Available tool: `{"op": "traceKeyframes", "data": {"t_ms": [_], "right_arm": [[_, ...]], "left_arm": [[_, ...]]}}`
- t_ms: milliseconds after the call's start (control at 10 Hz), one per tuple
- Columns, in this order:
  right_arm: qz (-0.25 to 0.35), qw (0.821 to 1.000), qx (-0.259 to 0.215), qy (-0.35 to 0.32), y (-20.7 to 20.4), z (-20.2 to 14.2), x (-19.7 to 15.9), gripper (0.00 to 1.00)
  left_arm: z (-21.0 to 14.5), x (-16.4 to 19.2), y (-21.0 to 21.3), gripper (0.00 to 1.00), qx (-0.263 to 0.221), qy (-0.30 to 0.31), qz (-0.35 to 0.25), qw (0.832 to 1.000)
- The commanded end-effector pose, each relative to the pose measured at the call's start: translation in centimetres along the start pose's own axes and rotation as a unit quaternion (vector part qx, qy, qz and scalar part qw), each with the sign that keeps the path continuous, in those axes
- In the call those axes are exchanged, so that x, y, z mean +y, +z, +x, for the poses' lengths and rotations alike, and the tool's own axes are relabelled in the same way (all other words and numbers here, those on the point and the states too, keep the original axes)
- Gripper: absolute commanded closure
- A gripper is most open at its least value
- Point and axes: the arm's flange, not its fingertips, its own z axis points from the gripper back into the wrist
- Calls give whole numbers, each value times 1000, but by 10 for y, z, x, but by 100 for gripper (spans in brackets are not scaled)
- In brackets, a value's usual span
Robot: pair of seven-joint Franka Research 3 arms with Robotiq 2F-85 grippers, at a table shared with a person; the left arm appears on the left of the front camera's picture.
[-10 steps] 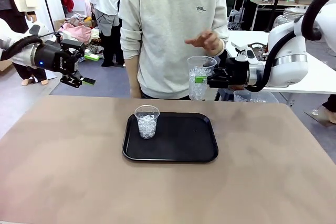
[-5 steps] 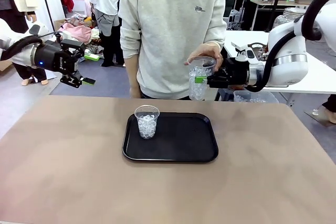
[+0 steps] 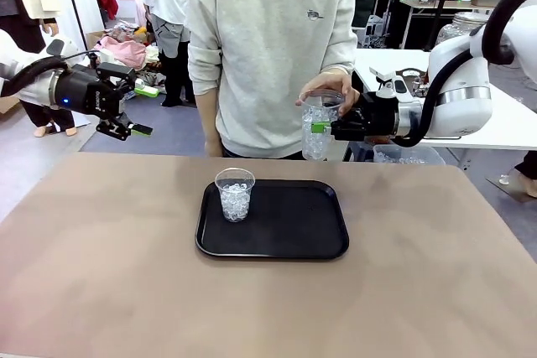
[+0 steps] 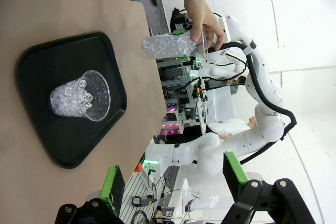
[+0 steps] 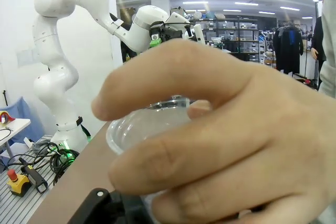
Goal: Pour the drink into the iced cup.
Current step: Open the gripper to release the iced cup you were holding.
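Changed since a second ago: the person's hand (image 3: 329, 90), then raised above, now lies fingers-down over the rim of the iced cup (image 3: 315, 147); both arms are unmoved. Item 1, iced cup: clear plastic, packed with ice, upright, held in the air just beyond the far edge of the table (image 3: 101, 274), in front of the person. Item 2, right gripper (image 3: 318, 129): fingers closed on the cup's wall from the side, a green pad showing near mid-height. Item 3, left gripper (image 3: 126, 129): jaws spread wide, holding nothing, hanging in the air off the table's far left corner. Item 4, second iced cup (image 3: 235, 194): upright on the left part of the black tray (image 3: 310, 224), mid-table, well apart from both grippers. Item 5, drink: whereabouts cannot be told; neither cup appears to hold liquid. Step in hand, as judged: the cup is being passed to the person, pouring not yet begun. Handling note: keep the cup level and still while the hand settles. Part the fingers only once that hand clearly bears the weight, and do so slowly. Draw back along the fingers' own line, so the thin wall is neither squeezed nor tipped and no ice spills.
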Motion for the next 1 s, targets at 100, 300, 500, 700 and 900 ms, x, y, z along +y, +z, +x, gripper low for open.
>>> {"op": "traceKeyframes", "data": {"t_ms": [100,300,500,700,900], "right_arm": [[0,1000,0,6,0,4,2,40],[0,1000,0,6,0,4,2,40],[0,1000,0,6,0,4,2,40],[0,1000,0,6,0,4,2,40],[0,1000,0,6,0,4,2,40]], "left_arm": [[0,-2,0,0,-3,3,1,1000],[0,-2,0,0,-3,3,1,1000],[0,-2,0,0,-3,3,1,1000],[0,-2,0,0,-3,3,1,1000],[0,-2,0,0,-3,3,1,1000]]}}
